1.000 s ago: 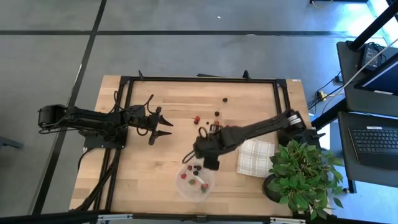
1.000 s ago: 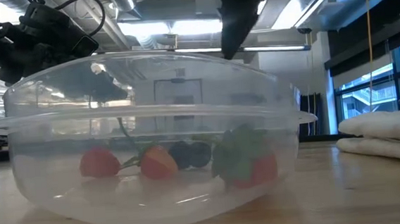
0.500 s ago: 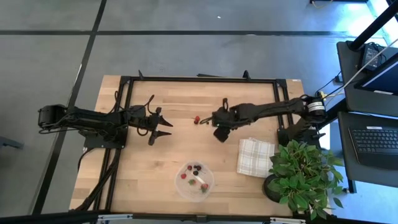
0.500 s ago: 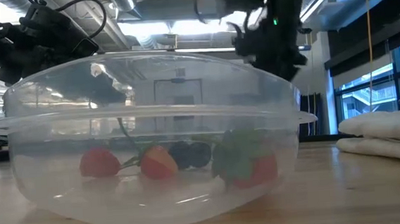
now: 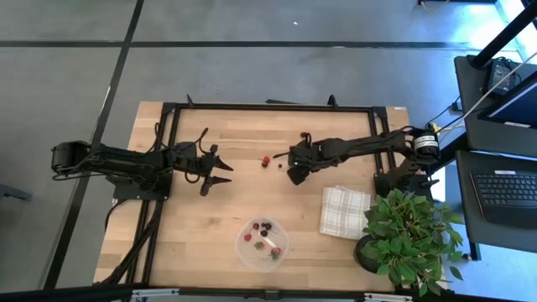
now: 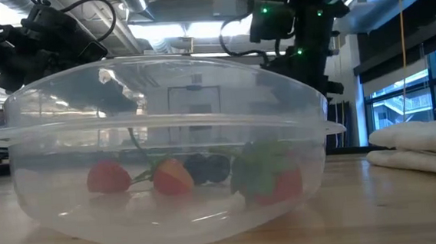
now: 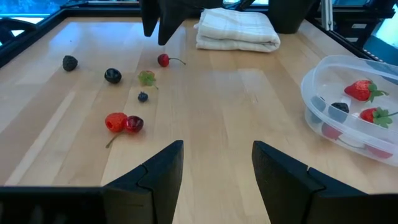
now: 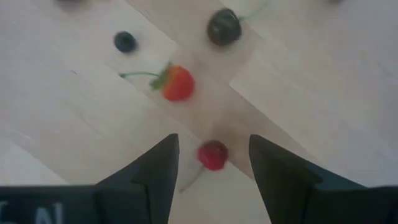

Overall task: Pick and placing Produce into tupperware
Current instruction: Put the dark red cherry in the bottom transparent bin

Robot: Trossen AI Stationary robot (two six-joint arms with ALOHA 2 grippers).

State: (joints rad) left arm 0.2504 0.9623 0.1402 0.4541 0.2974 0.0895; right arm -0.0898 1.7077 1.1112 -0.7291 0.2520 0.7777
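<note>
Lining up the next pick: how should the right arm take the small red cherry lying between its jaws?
Grip the red cherry across its round body, coming straight down from above. The right gripper is open astride it, and its stem trails off to one side, clear of either jaw.

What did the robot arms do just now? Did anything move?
The right end effector swung away from above the tupperware, back across the table to the loose berries. It is open, with a red berry between its fingers, not gripped. The left end effector, cloth and plant stayed put.
</note>
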